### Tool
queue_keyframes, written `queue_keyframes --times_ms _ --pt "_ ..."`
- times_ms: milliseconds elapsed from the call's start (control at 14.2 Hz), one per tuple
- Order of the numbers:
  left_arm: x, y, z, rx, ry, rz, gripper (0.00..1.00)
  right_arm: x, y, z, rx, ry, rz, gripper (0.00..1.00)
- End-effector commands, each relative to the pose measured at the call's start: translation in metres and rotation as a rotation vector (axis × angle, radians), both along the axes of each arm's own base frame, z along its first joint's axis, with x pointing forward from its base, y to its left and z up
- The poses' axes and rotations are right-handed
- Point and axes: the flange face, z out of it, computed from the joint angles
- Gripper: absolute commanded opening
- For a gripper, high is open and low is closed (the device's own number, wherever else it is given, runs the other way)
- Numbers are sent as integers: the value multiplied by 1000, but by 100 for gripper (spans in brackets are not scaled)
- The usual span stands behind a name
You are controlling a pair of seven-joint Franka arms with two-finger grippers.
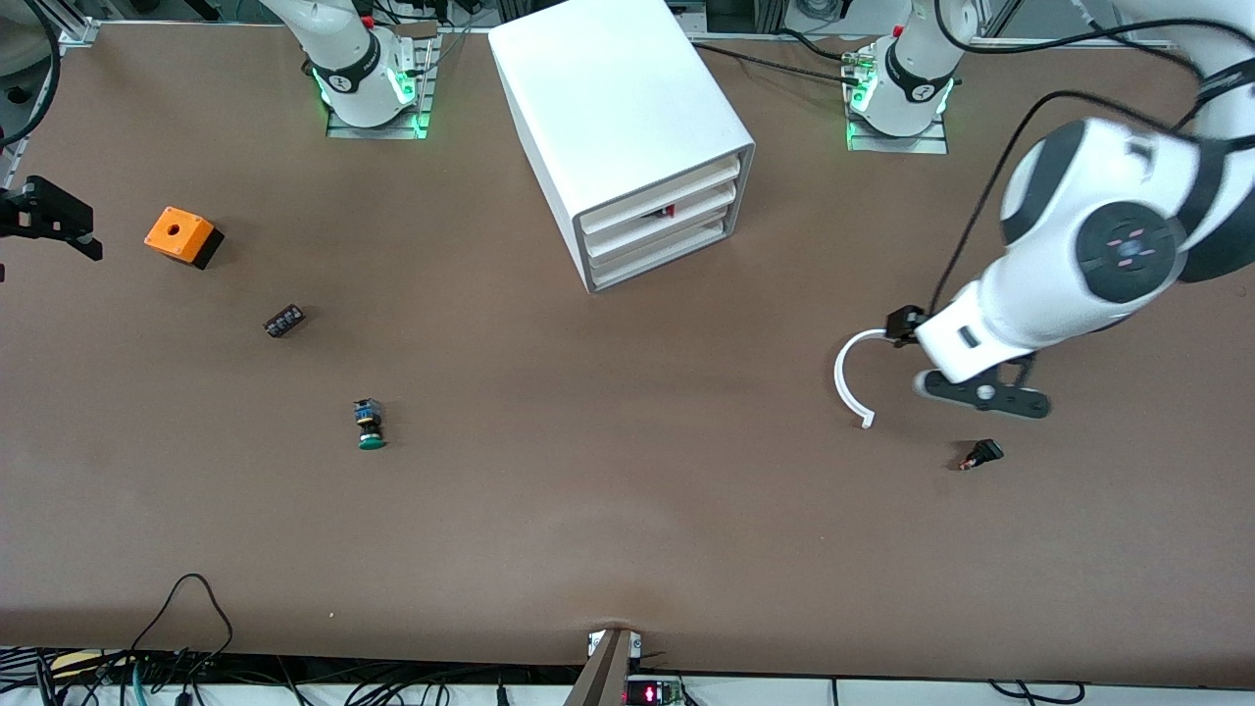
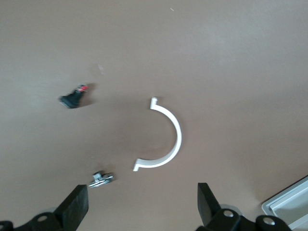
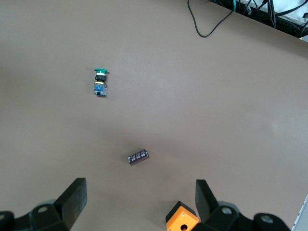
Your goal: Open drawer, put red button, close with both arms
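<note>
The white cabinet (image 1: pixel 627 108) stands at the table's middle, near the arms' bases, with its three drawers about flush. A small red and dark thing, seemingly the red button (image 1: pixel 670 211), shows in the gap at the middle drawer (image 1: pixel 659 224). My left gripper (image 1: pixel 983 394) is open and empty over the table toward the left arm's end, with both black fingers apart in the left wrist view (image 2: pixel 142 209). My right gripper (image 1: pixel 49 221) is open and empty over the right arm's end, beside the orange box; it also shows in the right wrist view (image 3: pixel 140 202).
A white half-ring (image 1: pixel 839 378) (image 2: pixel 177 137), a small black-and-red switch (image 1: pixel 980 454) (image 2: pixel 74 98) and a small metal piece (image 2: pixel 101 179) lie near my left gripper. An orange box with a hole (image 1: pixel 179 235) (image 3: pixel 182 222), a dark block (image 1: pixel 283 321) (image 3: pixel 138 157) and a green-capped button (image 1: pixel 371 427) (image 3: pixel 100 82) lie toward the right arm's end.
</note>
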Motion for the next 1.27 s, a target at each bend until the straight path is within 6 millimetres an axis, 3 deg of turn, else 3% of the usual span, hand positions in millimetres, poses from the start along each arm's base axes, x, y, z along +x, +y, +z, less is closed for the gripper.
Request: queue_keyframes --times_ms 0,141,353,424,565,706,1201 --pt "-28 30 48 5 -21 47 100 -4 12 7 5 -1 -31 100" --pt "-48 45 65 -29 -30 66 100 -5 0 8 4 -2 -53 100" --pt "-81 58 85 -20 -72 45 100 -10 -2 6 7 36 -15 100" --pt "-87 63 88 -20 -87 52 100 -12 -2 4 11 60 -17 100" --pt "-102 72 87 -20 -109 64 100 -18 1 29 10 68 -16 100" --pt "-112 79 80 -23 -141 74 100 -23 0 33 12 92 -19 100" --pt "-105 76 82 -21 -123 81 100 -15 8 19 14 119 -23 100"
